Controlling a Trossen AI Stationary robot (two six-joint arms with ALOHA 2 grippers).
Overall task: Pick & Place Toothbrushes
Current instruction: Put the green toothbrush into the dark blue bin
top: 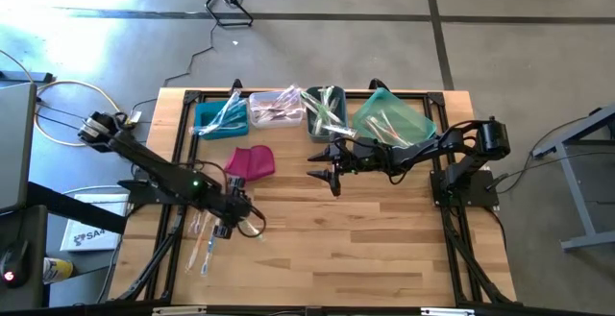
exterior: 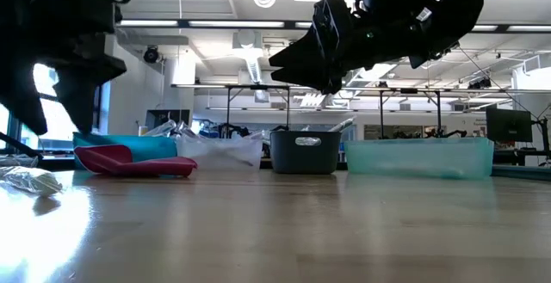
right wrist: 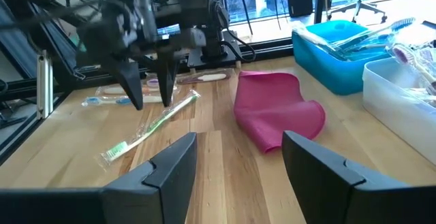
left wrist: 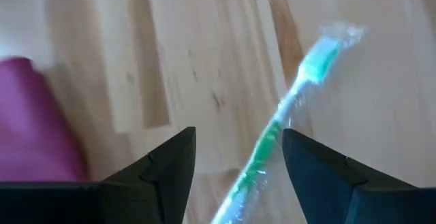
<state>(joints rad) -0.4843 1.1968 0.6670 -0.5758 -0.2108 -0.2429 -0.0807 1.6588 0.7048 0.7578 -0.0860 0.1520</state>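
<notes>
1. Hovering over the table's near-left part, your left gripper [left wrist: 238,166] has its fingers spread wide and holds nothing; a wrapped green toothbrush [left wrist: 286,115] lies slanted on the wood between them.
2. Come straight down, keep the handle centred between the fingers, and close across its narrow width so that the slippery wrapper does not squirt sideways.
3. Mind the magenta pouch [top: 252,161] just beside your approach, and the other loose toothbrushes [top: 204,244] lying nearby.
4. Your right gripper [top: 332,169] waits mid-table, open and empty, in front of the bins.
5. Along the far edge stand the blue bin [top: 213,119], clear bin [top: 274,109], grey bin [top: 325,112] and teal bin [top: 392,119], all already holding brushes.
</notes>
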